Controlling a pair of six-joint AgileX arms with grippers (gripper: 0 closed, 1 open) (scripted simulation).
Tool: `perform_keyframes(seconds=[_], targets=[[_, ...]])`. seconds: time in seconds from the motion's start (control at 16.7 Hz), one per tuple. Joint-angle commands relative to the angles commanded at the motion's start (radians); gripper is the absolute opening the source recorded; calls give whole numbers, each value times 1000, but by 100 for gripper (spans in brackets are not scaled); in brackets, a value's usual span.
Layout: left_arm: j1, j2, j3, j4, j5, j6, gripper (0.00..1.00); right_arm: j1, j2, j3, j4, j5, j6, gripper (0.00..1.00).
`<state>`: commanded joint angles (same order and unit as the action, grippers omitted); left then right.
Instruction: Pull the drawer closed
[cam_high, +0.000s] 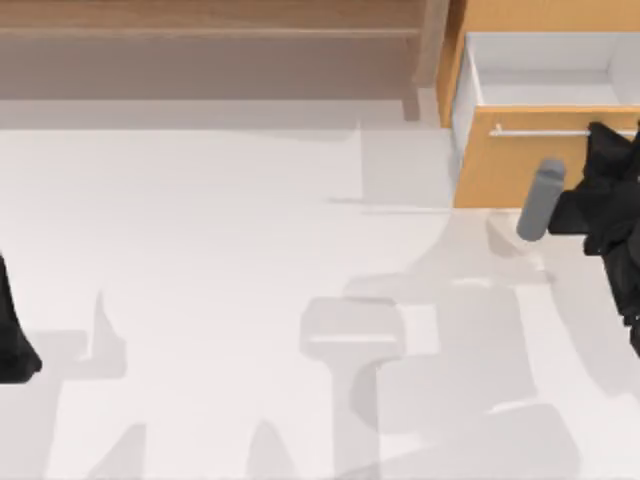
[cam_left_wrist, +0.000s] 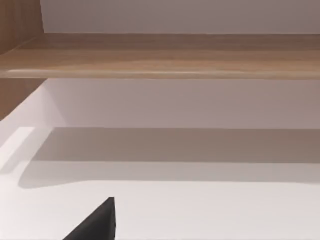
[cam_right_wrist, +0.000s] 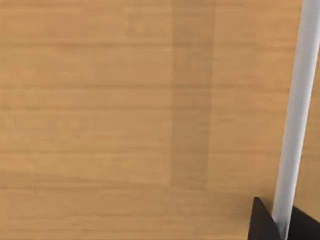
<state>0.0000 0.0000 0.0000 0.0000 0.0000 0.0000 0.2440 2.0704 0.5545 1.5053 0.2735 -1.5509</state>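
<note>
The drawer stands pulled out at the table's back right, its white inner walls showing behind the orange-tan front. A thin silver bar handle runs across the top of that front. My right gripper is at the handle's right end. In the right wrist view the wooden front is very close. There the handle passes between the two black fingertips of my right gripper, which hug it on both sides. My left arm is parked at the table's left edge.
A long brown wooden shelf runs along the back left, also seen as a shelf in the left wrist view. A grey cylinder on my right arm hangs before the drawer front. White tabletop spreads in front.
</note>
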Motion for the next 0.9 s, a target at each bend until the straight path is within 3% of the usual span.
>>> perform_keyframes(seconds=[0.6,0.9], targets=[[0,0,0,0,0,0,100,-43,96,241,-144,-42,-1,0],[0,0,0,0,0,0,100,-47,106,263,-158,-46,-1,0]])
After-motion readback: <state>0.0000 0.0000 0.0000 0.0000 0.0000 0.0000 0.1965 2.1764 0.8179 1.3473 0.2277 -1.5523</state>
